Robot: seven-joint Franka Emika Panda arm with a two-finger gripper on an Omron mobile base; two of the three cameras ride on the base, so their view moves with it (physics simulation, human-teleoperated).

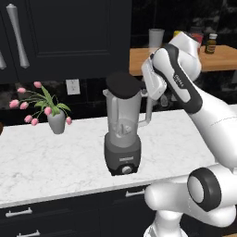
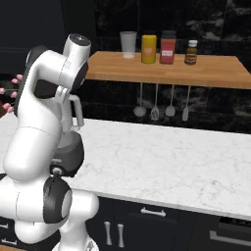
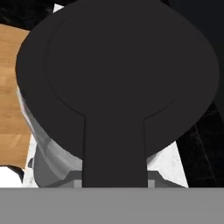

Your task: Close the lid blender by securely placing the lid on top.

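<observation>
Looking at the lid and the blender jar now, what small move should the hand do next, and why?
Probably ease the lid straight down, leveling it onto the blender. In the left base view the lid sits tilted over the jar mouth, roughly centered, with the hand at its tab. The hand view shows the lid covering most of the jar.

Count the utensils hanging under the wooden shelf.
4, in a row below the wooden shelf in the right base view: a ladle at left, a slotted turner, a spoon and a spatula at right. The arm may hide more.
</observation>
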